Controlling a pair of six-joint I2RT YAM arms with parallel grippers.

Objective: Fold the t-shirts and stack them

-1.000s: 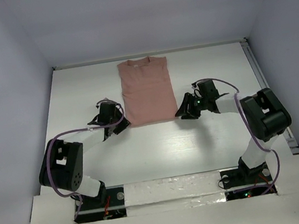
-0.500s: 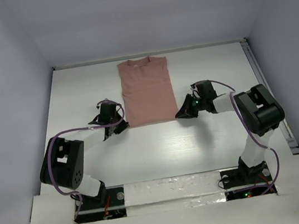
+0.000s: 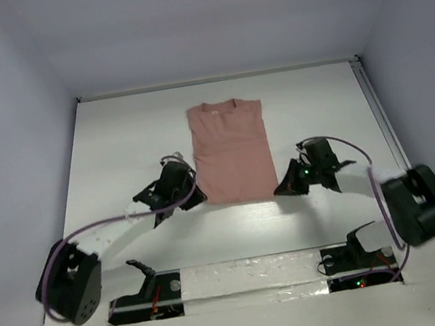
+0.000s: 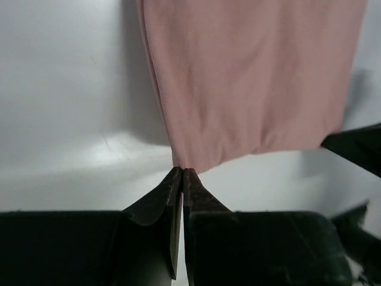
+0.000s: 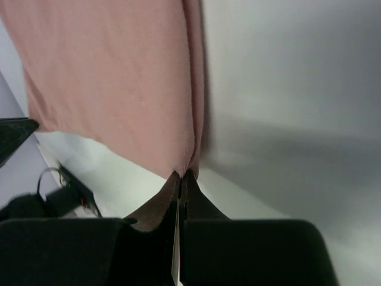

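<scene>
A dusty-pink t-shirt (image 3: 230,149) lies in the middle of the white table as a narrow strip, sleeves folded in, collar at the far end. My left gripper (image 3: 196,200) pinches its near left hem corner, jaws shut on the fabric (image 4: 196,156), with the gripper (image 4: 183,171) tip right at the corner. At the near right hem corner my right gripper (image 3: 284,189) is likewise shut on the cloth (image 5: 178,156), the gripper (image 5: 181,174) tips meeting at the folded edge. The hem end (image 4: 250,128) hangs slightly raised off the table.
White table (image 3: 117,145) with grey walls on three sides and a rail (image 3: 380,118) along the right edge. A raised white ledge (image 3: 251,277) with both arm bases (image 3: 355,259) runs along the near side. Purple cables loop off both arms.
Both grippers closed on the hem corners. They then drew the t-shirt toward the near edge and a little right; both arms swung lower and outward.
</scene>
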